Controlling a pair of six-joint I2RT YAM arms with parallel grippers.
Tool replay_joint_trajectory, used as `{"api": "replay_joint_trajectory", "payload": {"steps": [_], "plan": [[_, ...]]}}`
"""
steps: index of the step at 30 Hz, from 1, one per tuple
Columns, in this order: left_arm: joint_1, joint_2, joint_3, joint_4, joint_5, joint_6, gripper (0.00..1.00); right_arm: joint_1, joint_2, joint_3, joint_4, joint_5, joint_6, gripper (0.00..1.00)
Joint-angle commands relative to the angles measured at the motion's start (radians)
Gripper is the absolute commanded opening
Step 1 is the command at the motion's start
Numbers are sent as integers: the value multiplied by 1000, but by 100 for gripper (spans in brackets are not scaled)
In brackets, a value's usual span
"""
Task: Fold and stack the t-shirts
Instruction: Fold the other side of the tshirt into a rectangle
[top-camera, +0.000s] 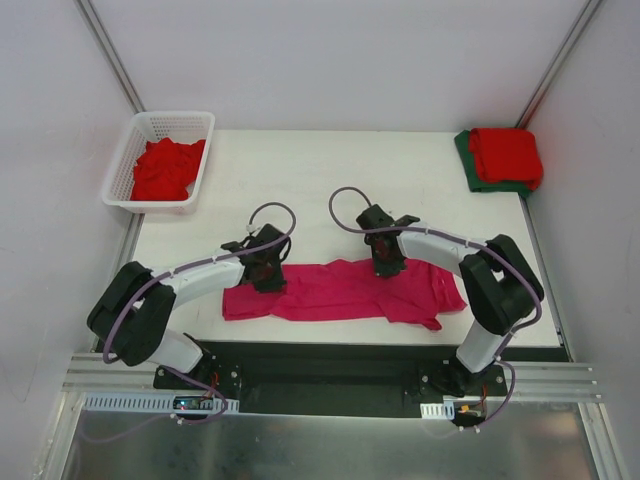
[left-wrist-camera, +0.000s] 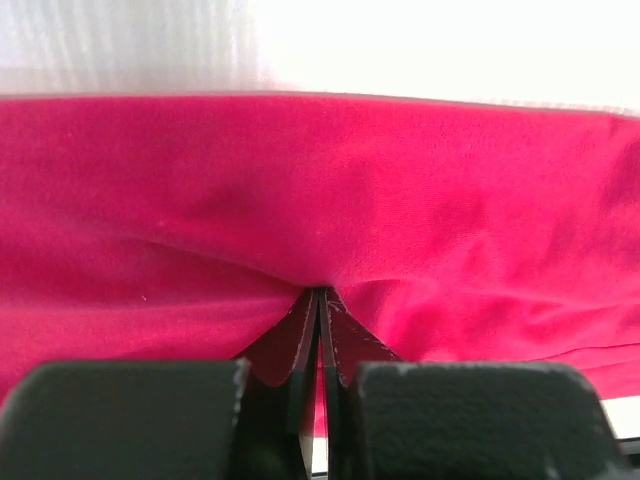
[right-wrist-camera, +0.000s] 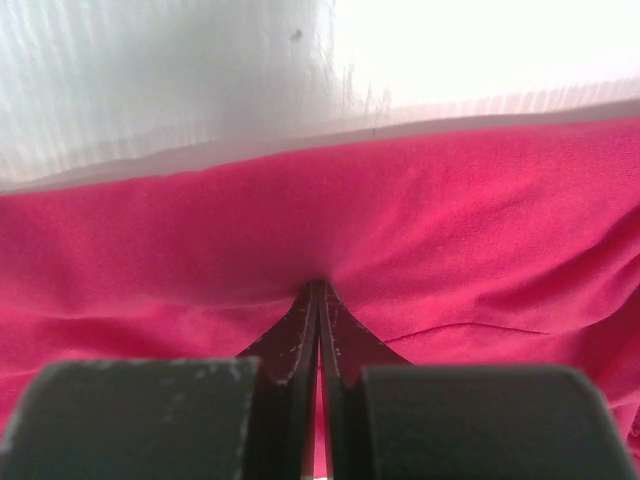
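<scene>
The white desk (top-camera: 330, 180) carried everything. Across its near part the magenta-pink t-shirt (top-camera: 340, 292) lay spread in a long band from left to right, rumpled at its right end. At the far left corner stood a white basket (top-camera: 206, 150) holding crumpled red t-shirts (top-camera: 165, 168). At the far right corner a folded red t-shirt (top-camera: 505, 155) sat on a dark green one (top-camera: 466, 150).

The left claw (top-camera: 268, 282) and right claw (top-camera: 386, 266) were both down on the middle of the band, in from its far edge. Each wrist view showed the jaws pressed fully together on a pinch of pink cloth, left (left-wrist-camera: 318, 298) and right (right-wrist-camera: 318, 288).

This looked like the start of a pull on the pink shirt. The next move probably called for sliding the whole band flat along the desk, away from the desk's near edge, without letting the cloth slip or skew.
</scene>
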Motion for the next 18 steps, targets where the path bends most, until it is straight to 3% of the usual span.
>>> {"api": "replay_joint_trajectory", "payload": {"steps": [1,11,18], "plan": [[-11,84,5,-28,-9,-7,0,-9,82,41,28,-18,-5,1],[15,125,73,-77,-69,31,0,-81,150,114,6,-10,-19,2],[119,145,133,-100,-77,109,0,-133,168,153,-1,-12,-55,1]]}}
